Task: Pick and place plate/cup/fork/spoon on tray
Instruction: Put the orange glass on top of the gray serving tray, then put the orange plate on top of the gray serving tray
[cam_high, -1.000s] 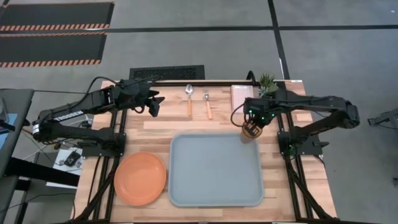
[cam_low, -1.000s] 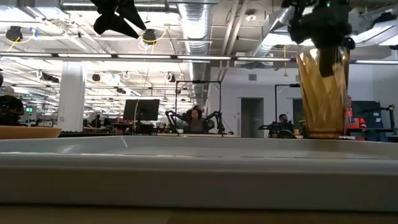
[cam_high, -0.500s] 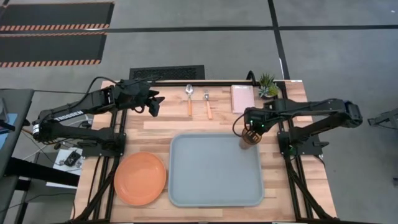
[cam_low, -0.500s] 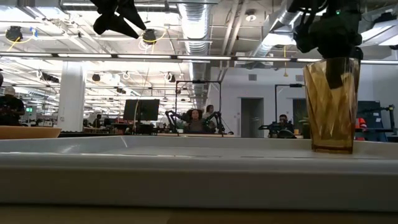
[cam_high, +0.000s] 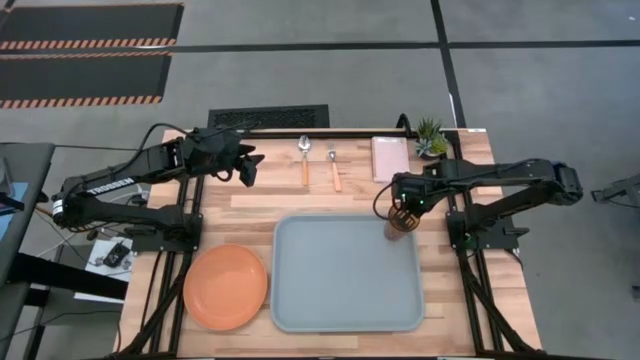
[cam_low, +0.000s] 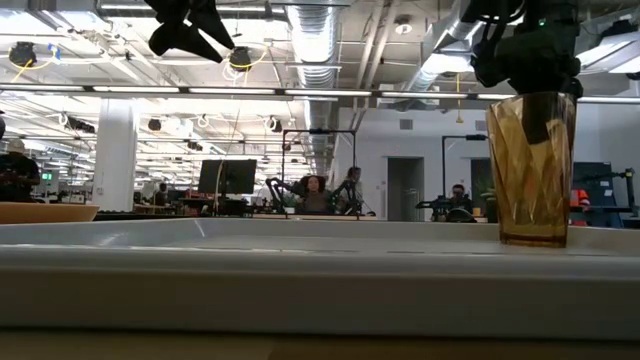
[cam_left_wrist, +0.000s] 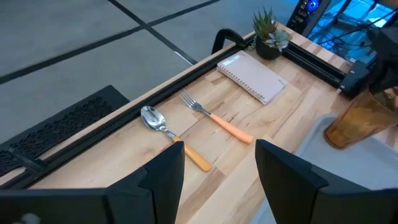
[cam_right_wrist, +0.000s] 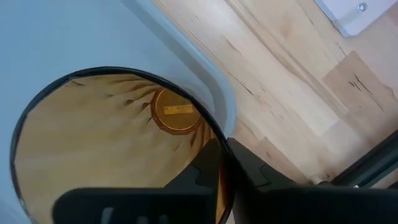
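The amber cup (cam_high: 400, 224) stands upright in the far right corner of the grey-blue tray (cam_high: 320, 300). My right gripper (cam_high: 403, 211) is above it, shut on its rim. The low view shows the cup (cam_low: 530, 170) below that gripper (cam_low: 525, 55). The orange plate (cam_high: 226, 286) lies flat on the table left of the tray. The spoon (cam_high: 304, 158) and fork (cam_high: 335, 168) lie side by side beyond the tray's far edge. My left gripper (cam_high: 247, 172) hangs open and empty above the table's far left, left of the spoon. My right gripper holds the cup by its rim (cam_right_wrist: 227, 186), on the side toward the table's right edge. One finger (cam_right_wrist: 208, 165) is inside the cup and one (cam_right_wrist: 249, 168) is outside. The fingers come from above, pointing down. The cup is upright, its base (cam_low: 532, 240) down at the tray's floor.
A pale pink pad (cam_high: 390, 158) and a small potted plant (cam_high: 431, 136) stand at the table's far right, just beyond the cup. The tray's raised rim (cam_right_wrist: 217, 99) runs close by the cup. People and other robot stations show in the room behind.
My right gripper has carried the cup toward the table's near edge and down, from over the wood beyond the tray's far right corner into that corner. The cup has stayed upright. In the last half second it has barely moved.
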